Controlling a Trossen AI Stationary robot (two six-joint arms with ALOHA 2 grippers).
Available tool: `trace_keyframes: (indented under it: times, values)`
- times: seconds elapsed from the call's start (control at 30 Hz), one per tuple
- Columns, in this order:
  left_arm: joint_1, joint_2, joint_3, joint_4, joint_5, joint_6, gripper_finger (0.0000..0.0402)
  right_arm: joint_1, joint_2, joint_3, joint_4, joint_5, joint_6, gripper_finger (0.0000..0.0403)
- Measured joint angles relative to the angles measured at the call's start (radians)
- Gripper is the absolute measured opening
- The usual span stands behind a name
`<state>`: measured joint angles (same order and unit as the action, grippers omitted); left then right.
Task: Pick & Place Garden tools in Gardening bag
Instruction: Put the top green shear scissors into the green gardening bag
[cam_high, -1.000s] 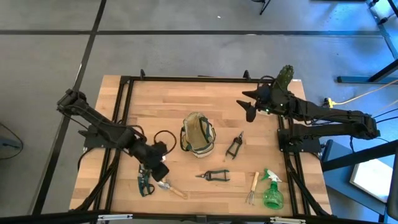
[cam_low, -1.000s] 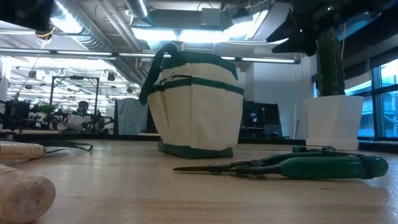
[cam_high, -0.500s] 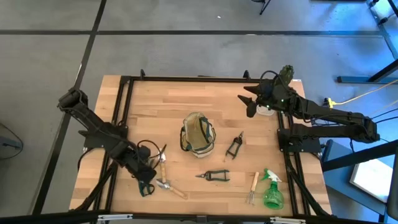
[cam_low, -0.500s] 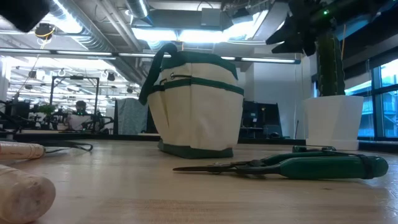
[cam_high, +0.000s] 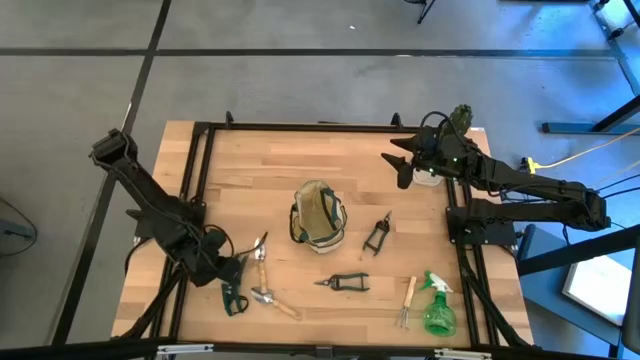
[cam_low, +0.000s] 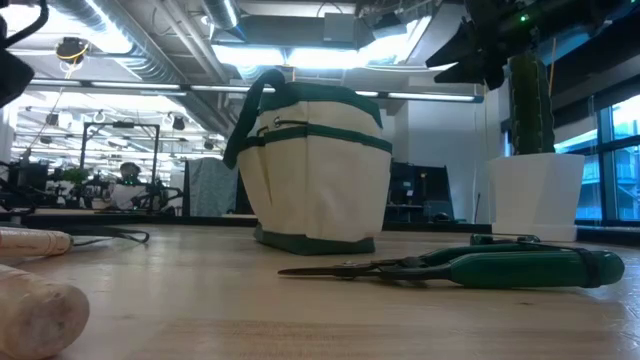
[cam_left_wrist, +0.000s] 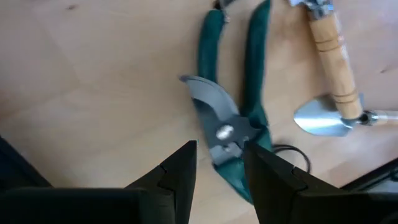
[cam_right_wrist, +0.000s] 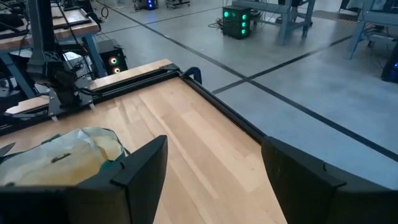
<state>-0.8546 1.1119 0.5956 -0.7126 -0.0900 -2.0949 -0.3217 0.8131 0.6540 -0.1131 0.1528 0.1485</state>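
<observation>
Left gripper low over the green pruners near the table's front-left corner. The step in hand appears to be the first grasp: closing on the pruners for transfer to the bag at the table's centre.

To do it well, the fingers should straddle the pruners at or just behind the pivot, where blade and handles meet, and come down until they bracket the metal before closing. A grip far out on one handle would probably let the tool swing. The trowel, wooden-handled, lies just beside the pruners. The descent should keep clear of it so that it is not nudged or caught.

Jaws, left: part open, holding nothing. The wrist view shows the pivot between the two fingertips, but whether they touch the tool cannot be told.

Right gripper waits above the table's back-right corner, near the cactus pot. Its jaws are spread wide and empty.

Other tools still on the table: black shears right of the bag, a second green pair in front of it, and the fork and spray bottle near the front-right corner. The bag stands upright, mouth open to the top.
</observation>
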Motion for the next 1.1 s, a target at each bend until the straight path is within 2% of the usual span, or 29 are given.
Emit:
trace_keyframes:
  times: [0.13, 0.5, 0.67, 1.1]
  values:
    - [-0.017, -0.02, -0.017, 0.0, -0.015, -0.006, 0.0127, 0.0, 0.0, 0.0, -0.002, 0.0, 0.0, 0.0263]
    - [-0.089, -0.023, -0.017, -0.002, -0.171, -0.005, 0.0127, 0.001, 0.0, 0.0, -0.011, -0.008, 0.009, 0.0263]
    - [-0.119, -0.012, -0.017, -0.009, -0.175, -0.053, 0.0127, 0.001, 0.0, 0.0, -0.013, -0.01, 0.012, 0.0263]
    - [-0.122, 0.032, -0.017, -0.011, -0.178, -0.054, 0.0127, 0.001, 0.0, 0.0, -0.011, -0.01, 0.011, 0.0263]
